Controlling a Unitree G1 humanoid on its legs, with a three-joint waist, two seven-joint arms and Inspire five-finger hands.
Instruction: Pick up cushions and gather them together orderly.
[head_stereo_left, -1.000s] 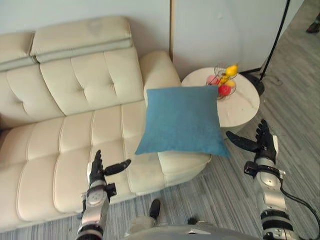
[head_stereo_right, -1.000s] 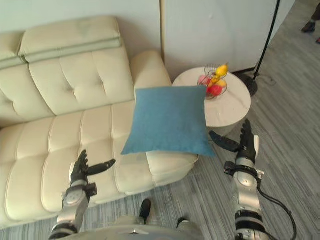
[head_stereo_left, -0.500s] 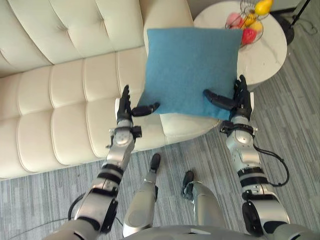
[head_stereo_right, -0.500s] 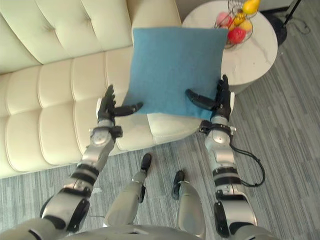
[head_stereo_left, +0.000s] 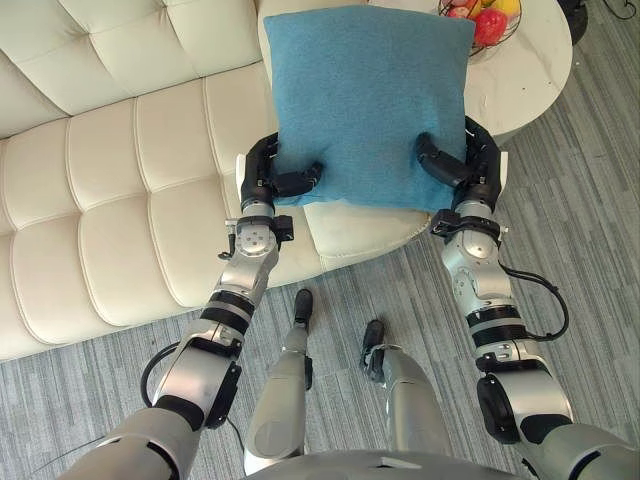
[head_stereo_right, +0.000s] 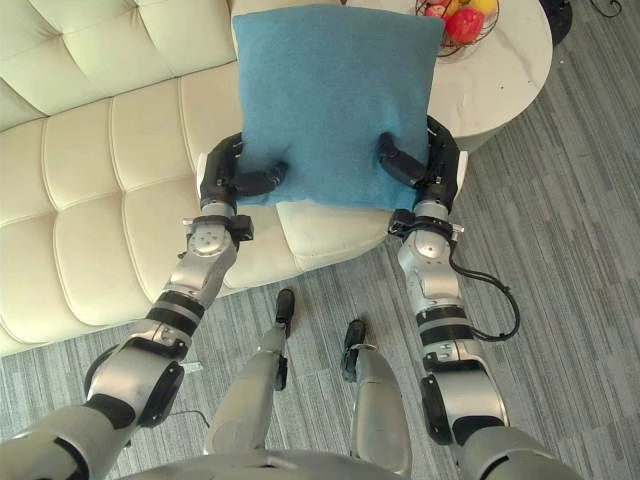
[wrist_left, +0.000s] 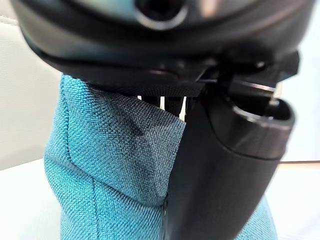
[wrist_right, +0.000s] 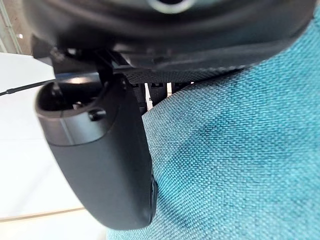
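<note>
Cushion check: 1 blue cushion (head_stereo_left: 370, 100) is up at 12 o'clock in the head views, with its broad face turned toward the camera. Both hands have it by the bottom edge.

The left hand (head_stereo_left: 268, 178) is clamped on the cushion's 7 o'clock corner; its thumb is pressed flat across the front of the fabric and its fingers are curled round the side edge to the back. The right hand (head_stereo_left: 470, 165) does the same at the 5 o'clock corner, thumb over the front and fingers hooked round the edge. So that's 2 hands pinching the same cushion, roughly level with each other. The wrist views back this up; each one shows a dark thumb lying tight against the teal weave, and the cloth bunches into a fold next to the left thumb.

The cushion hangs over the end of the cream tufted sofa (head_stereo_left: 130, 160), which fills everything from 9 to 11 o'clock. I honestly can't tell if its bottom edge is resting on the seat or just clear of it.

A round white side table (head_stereo_left: 525, 75) sits at 1 o'clock, just beside the cushion's right edge; a wire fruit basket (head_stereo_left: 485, 20) stands on it with red and yellow fruit inside. Grey striped floor (head_stereo_left: 600, 250) runs from 3 round to 6 o'clock.
</note>
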